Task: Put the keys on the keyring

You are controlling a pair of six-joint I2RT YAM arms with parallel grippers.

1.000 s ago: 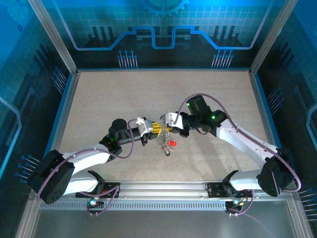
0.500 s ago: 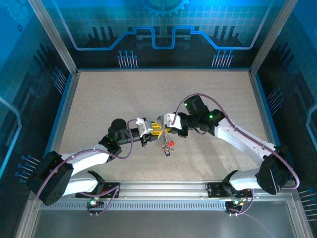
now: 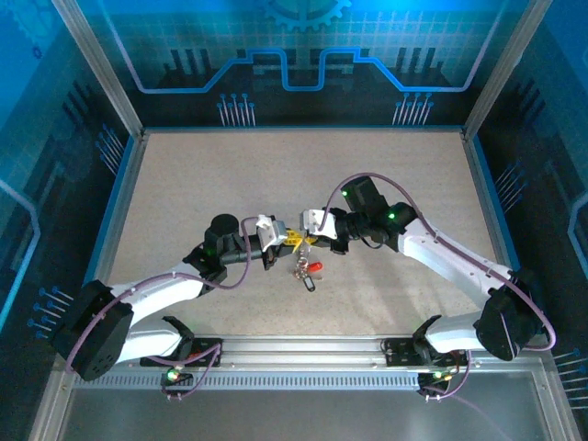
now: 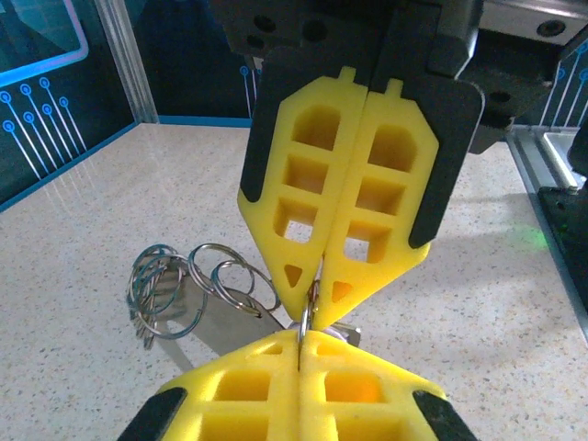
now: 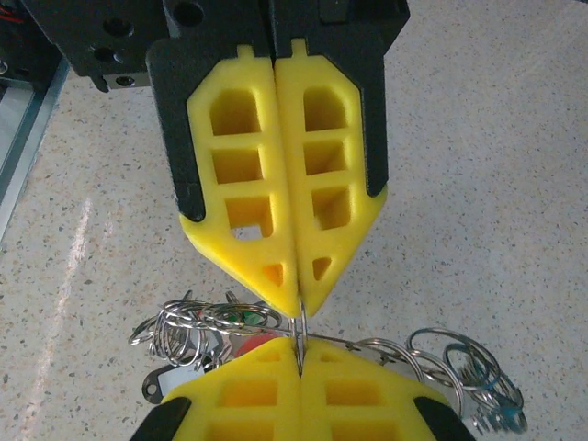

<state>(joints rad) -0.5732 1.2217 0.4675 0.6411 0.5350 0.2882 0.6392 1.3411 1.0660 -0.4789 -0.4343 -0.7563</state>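
1. keyring [image 5: 299, 333]: thin dark metal hoop, seen edge-on and upright, pinched between the closed tips of the left claw [image 4: 300, 347] and the right claw [image 5: 299, 356], above the desk [image 3: 184, 184].
2. keys [image 3: 306, 270]: small silvery bunch on little split rings. Red head showing. Gathered along the hoop just beside the claw tips.

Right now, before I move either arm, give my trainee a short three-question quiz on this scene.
1. True or false: the left arm's yellow fingers and the right arm's yellow fingers both pinch the thin dark metal keyring.
2. Seen from overhead, the small silvery key's coloured head is: A red, B white, C purple.
3. How do the two sets of fingers meet?
Key: 1 true; 2 A; 3 tip to tip.
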